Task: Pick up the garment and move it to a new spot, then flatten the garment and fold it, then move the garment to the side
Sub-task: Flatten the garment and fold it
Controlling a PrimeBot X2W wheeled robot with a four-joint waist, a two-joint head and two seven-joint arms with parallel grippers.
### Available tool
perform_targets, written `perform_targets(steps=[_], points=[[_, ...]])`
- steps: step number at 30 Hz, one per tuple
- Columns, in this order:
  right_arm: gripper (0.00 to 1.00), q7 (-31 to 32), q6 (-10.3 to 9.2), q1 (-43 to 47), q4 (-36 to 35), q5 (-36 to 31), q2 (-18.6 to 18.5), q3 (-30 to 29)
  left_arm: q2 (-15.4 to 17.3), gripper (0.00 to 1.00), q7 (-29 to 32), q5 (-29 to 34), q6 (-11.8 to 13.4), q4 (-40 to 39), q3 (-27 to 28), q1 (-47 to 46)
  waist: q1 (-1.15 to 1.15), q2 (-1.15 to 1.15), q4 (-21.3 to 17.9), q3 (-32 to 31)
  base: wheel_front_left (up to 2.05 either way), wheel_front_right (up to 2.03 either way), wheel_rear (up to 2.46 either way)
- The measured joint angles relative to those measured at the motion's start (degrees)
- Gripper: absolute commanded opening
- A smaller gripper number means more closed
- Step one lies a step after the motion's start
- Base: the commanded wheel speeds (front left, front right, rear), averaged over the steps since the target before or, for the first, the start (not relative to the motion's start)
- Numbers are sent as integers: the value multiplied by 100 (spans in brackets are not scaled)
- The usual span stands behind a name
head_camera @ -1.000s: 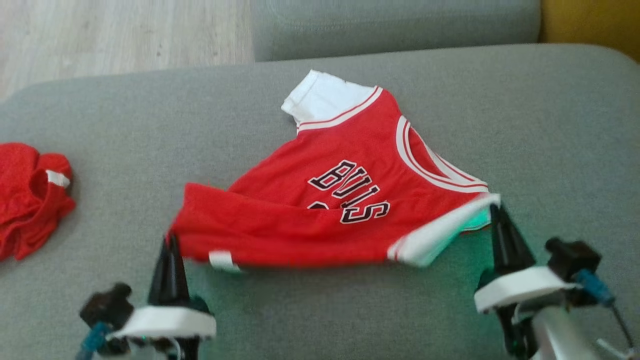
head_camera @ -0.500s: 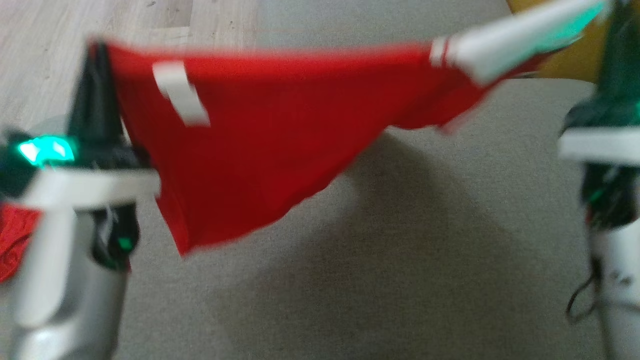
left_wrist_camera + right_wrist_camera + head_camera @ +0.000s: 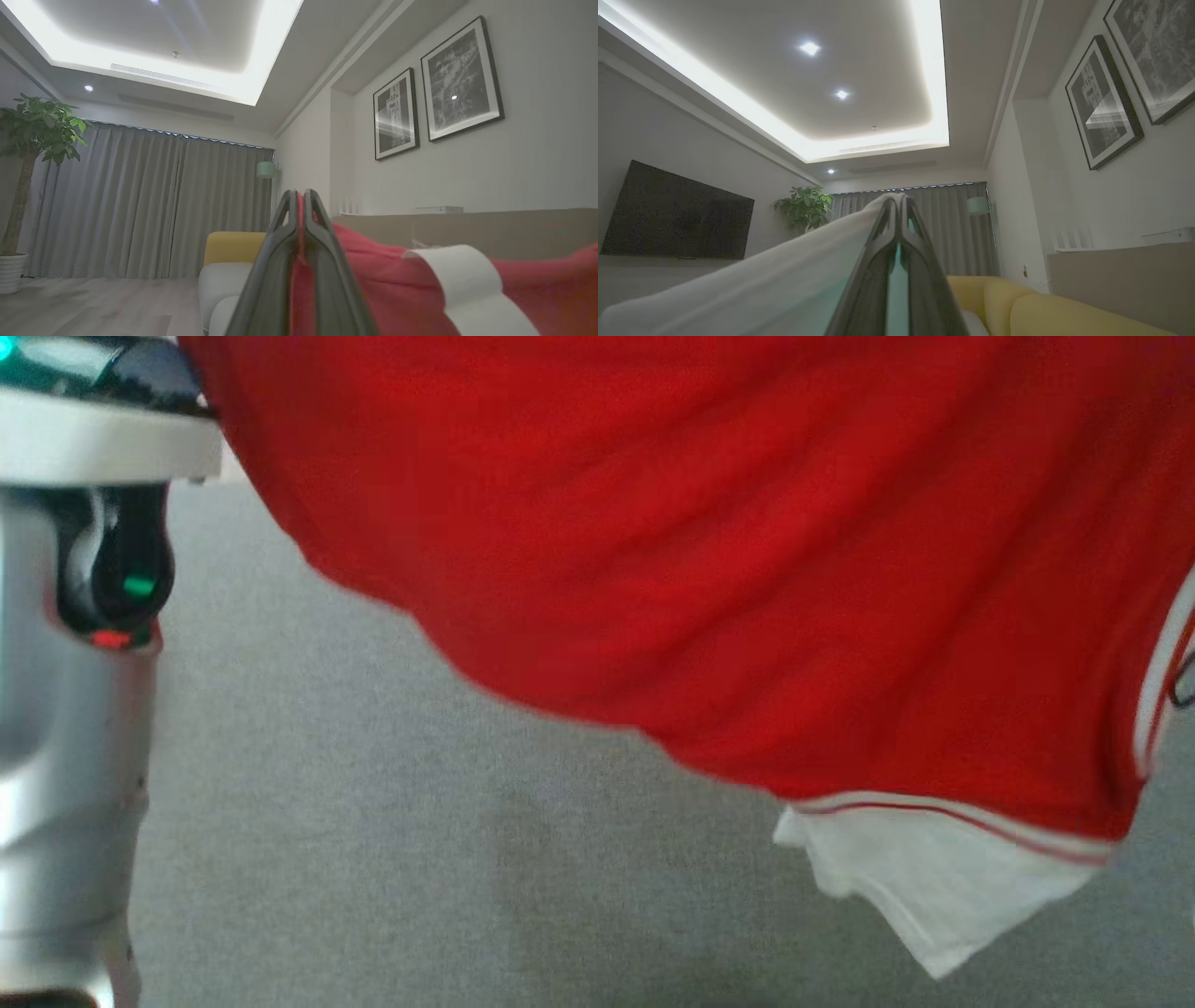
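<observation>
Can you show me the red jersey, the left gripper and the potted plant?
red jersey (image 3: 709,551): head view, middle of the red cloth.
left gripper (image 3: 300,195): left wrist view, between its fingertips, shut on the jersey.
potted plant (image 3: 44,126): left wrist view, on its leaves.

Soft, even light is falling on the grey sofa cushion (image 3: 373,821) in the head view, where the red garment (image 3: 709,569) is blurring along its lower edge and casting a faint shadow below. A green lamp (image 3: 138,586) is glowing at the left of the frame. In the wrist views the room is lying dim while the ceiling cove light (image 3: 261,56) is burning out to white, spotlights (image 3: 810,48) are flaring, a glare spot is sitting on a framed print (image 3: 460,79), and walls are bowing at the edges.
</observation>
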Motion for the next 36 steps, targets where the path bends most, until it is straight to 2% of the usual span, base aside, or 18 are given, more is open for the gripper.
perform_targets(steps=[4,7,11,12,16,20,25,31,36], points=[[0,-93,0,-514,644,-154,30,293,-4,0,-42,185,0,488,-186,-394,1,0,0,384,0,0,0],[0,-299,0,-951,1173,-210,153,281,-57,0,-204,268,4,944,-238,-757,1,0,-18,693,0,0,0],[0,-677,0,-1694,1867,-442,249,249,-74,0,-678,504,53,1671,-189,-1381,2,0,-69,1097,0,0,0],[0,-844,0,-2033,2140,-532,300,192,-62,0,-951,593,53,1951,-134,-1696,2,0,-110,1273,0,0,0],[0,-1046,0,-2445,2483,-555,372,-163,-127,0,-1254,612,53,2297,73,-2186,2,0,-202,1542,0,0,0],[0,-1117,0,-2366,2557,-465,375,-229,-320,0,-1343,579,51,2520,154,-2248,1,0,-243,1738,0,0,0],[0,-1122,0,-1297,2093,45,393,-26,-767,0,-1347,315,49,2680,482,-1146,1,0,-202,1865,0,0,0],[0,-1121,0,1404,1403,679,630,335,-1274,0,-1343,499,47,2728,928,1061,-1,0,-196,1797,0,0,0],[0,-1120,0,3205,990,925,948,356,-1515,0,-1340,651,41,2817,1162,2092,-1,0,-286,1682,0,0,0]])
